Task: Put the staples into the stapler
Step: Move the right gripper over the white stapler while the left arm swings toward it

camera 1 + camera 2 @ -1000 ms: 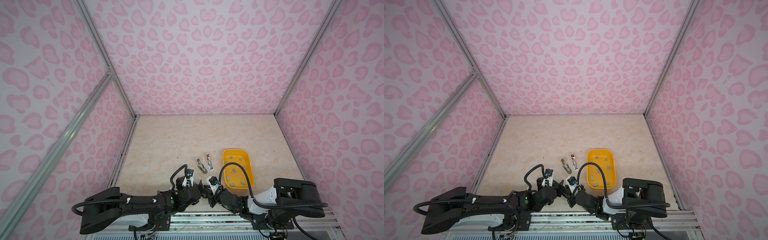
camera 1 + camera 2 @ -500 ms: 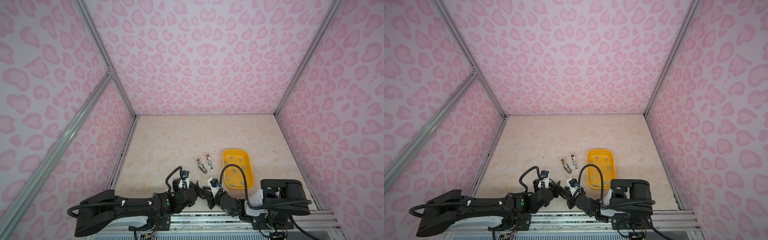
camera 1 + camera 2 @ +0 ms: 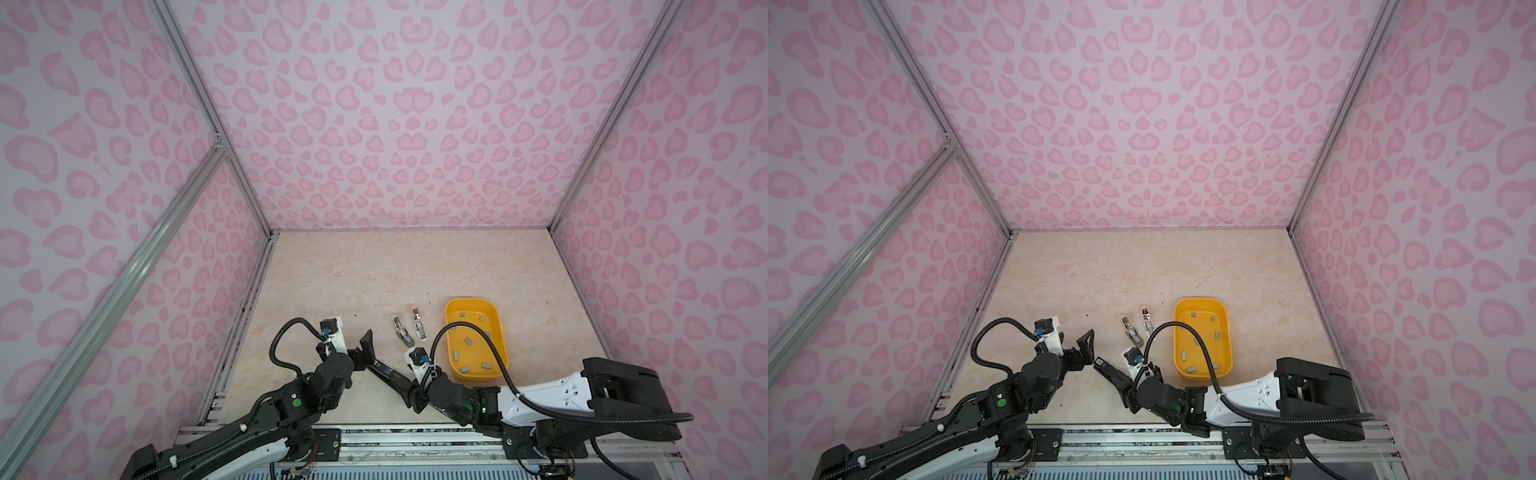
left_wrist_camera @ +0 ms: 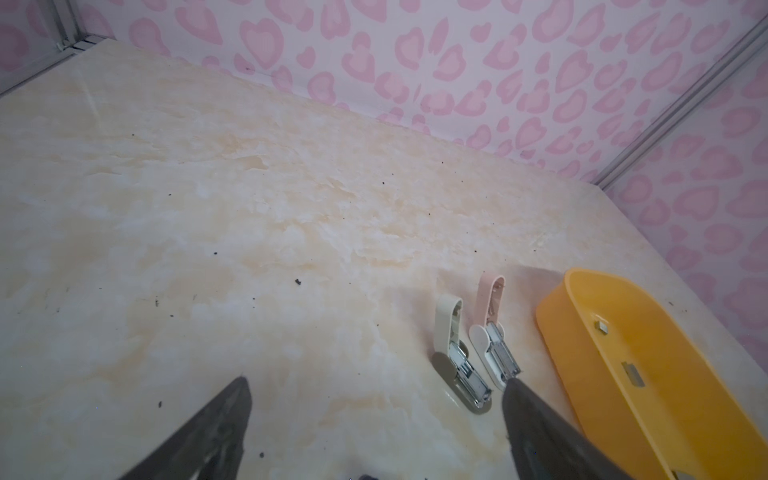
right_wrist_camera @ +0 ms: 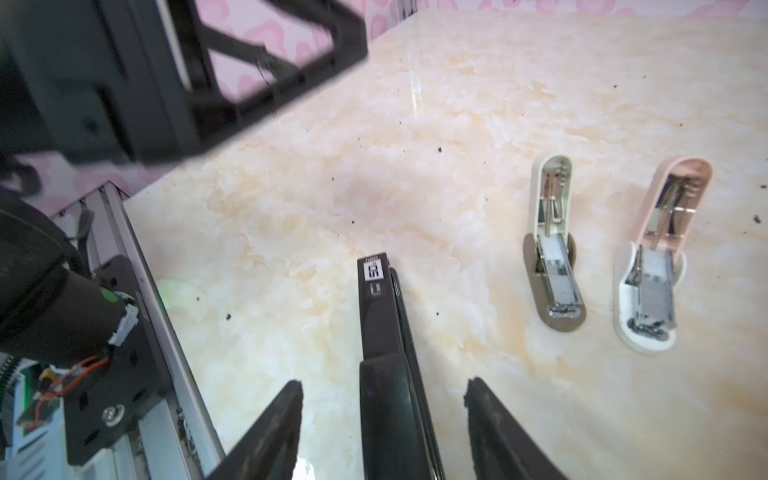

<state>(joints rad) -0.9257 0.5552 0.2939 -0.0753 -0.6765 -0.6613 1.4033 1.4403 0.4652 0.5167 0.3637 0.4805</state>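
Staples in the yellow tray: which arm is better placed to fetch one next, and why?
Probably right: the yellow tray holding the staples lies on its side, near the right gripper; the left gripper must cross both staplers.

We note two arms. The left arm is mostly black with a round green marker; the right arm pairs black joints with a white shell. Each carries a white camera housing and a ribbed black cable. The jaws are dark, tapered wedges.
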